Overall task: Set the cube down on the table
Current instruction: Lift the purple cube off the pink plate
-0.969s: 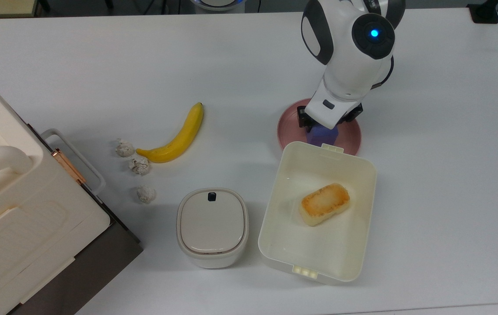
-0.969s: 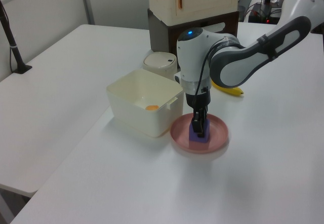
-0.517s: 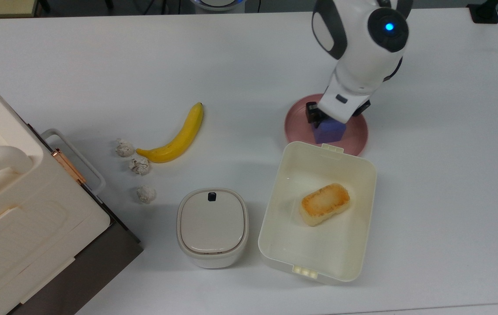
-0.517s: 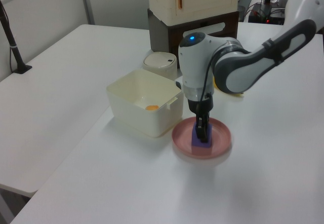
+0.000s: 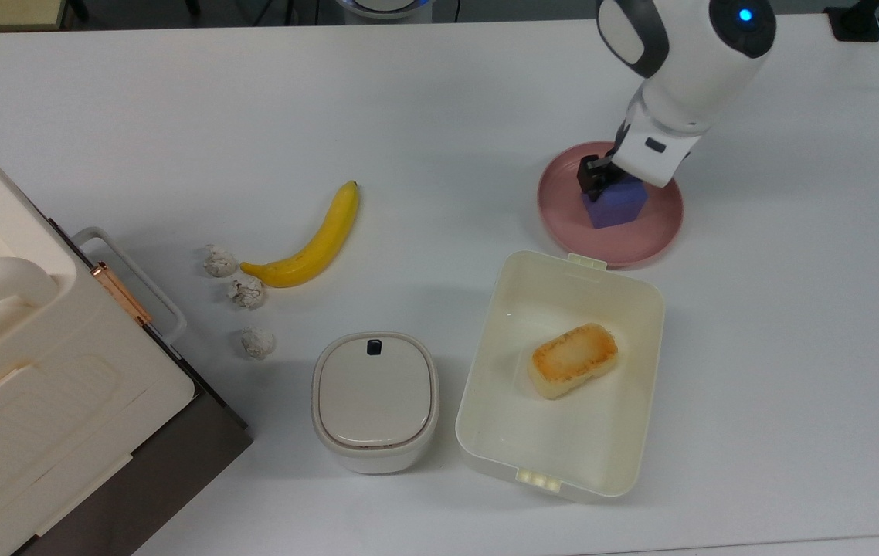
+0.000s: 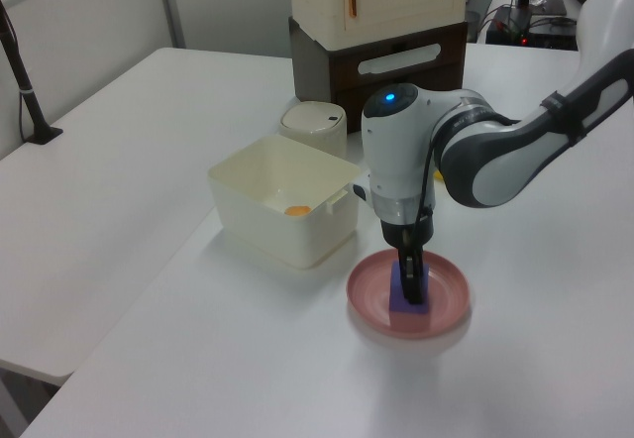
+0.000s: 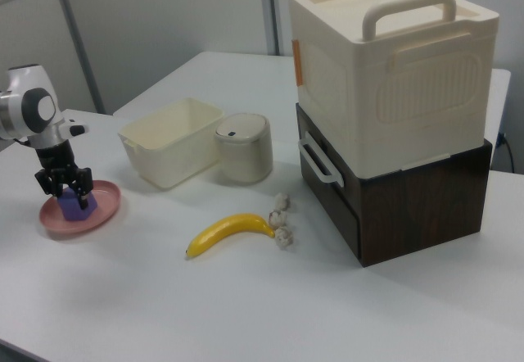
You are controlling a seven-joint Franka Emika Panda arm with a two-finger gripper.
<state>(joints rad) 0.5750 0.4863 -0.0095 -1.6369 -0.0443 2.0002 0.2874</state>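
On the pink plate (image 5: 563, 208) | cube (image 5: 615, 207) sat, claw (image 5: 611, 182) closed around it | table (image 5: 177, 116) free nearby | advice: lift straight up before moving sideways, so plate is not dragged.

Lighting even and bright, diffuse overhead, no hard glare on the white table (image 5: 138, 116). Shadows soft: faint one under the banana (image 5: 308, 239), darker at the foot of the brown cabinet (image 7: 409, 198). Top view sharp edge to edge, no visible bending of the table's sides. Left view: pink plate (image 6: 446, 311) smeared at its rim, motion blur; rest crisp. Right view slightly soft and grainy, colours a bit washed. Blue LED on the arm (image 5: 744, 14) blooms slightly.
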